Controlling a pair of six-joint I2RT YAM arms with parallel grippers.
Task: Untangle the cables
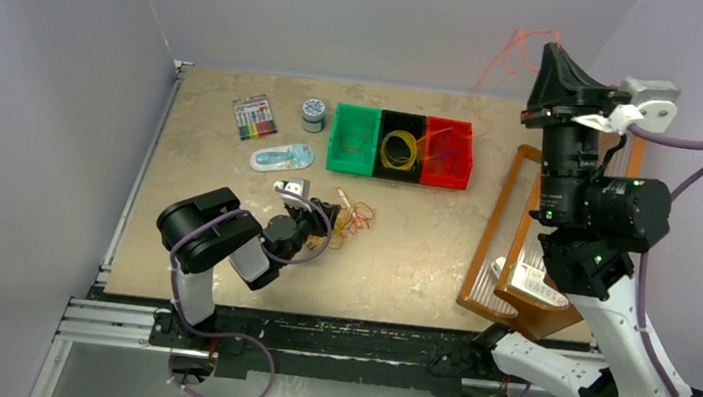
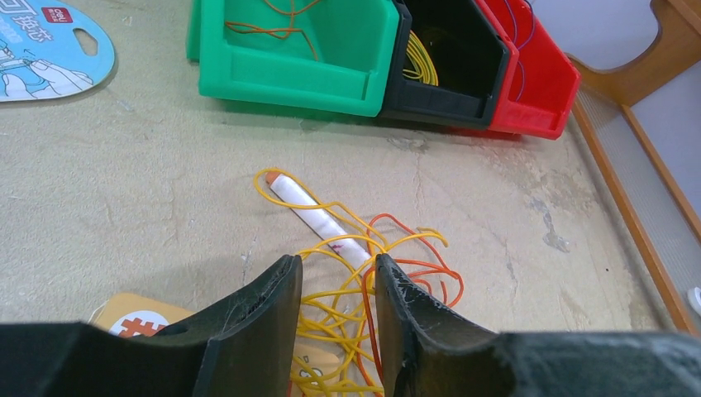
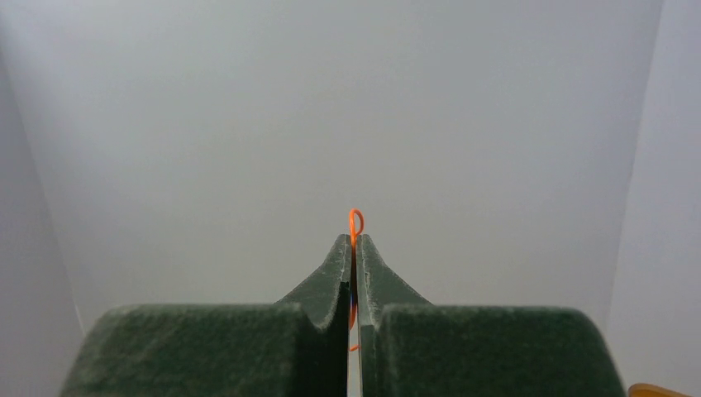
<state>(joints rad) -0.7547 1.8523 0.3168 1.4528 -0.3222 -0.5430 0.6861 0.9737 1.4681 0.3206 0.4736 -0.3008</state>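
A tangle of yellow and orange-red cables (image 1: 353, 216) lies mid-table, wound round a white paper roll (image 2: 318, 219). My left gripper (image 2: 336, 263) is low over the tangle (image 2: 364, 298), open, with yellow and orange strands running through the gap between its fingers. From above, the left gripper (image 1: 318, 218) sits just left of the tangle. My right gripper (image 1: 550, 50) is raised high at the back right, pointing up. It is shut on a thin orange cable (image 1: 510, 56) that trails down to the left. In the right wrist view, the right gripper (image 3: 353, 241) pinches a small orange cable loop (image 3: 355, 222).
Green (image 1: 351, 164), black (image 1: 397, 172) and red (image 1: 445, 179) bins stand in a row at the back, holding orange, yellow and purple-blue coils. A pen card (image 1: 255, 116), a round tin (image 1: 313, 113) and a blue-white pack (image 1: 282, 158) lie left of them. A wooden frame (image 1: 498, 224) is at the right.
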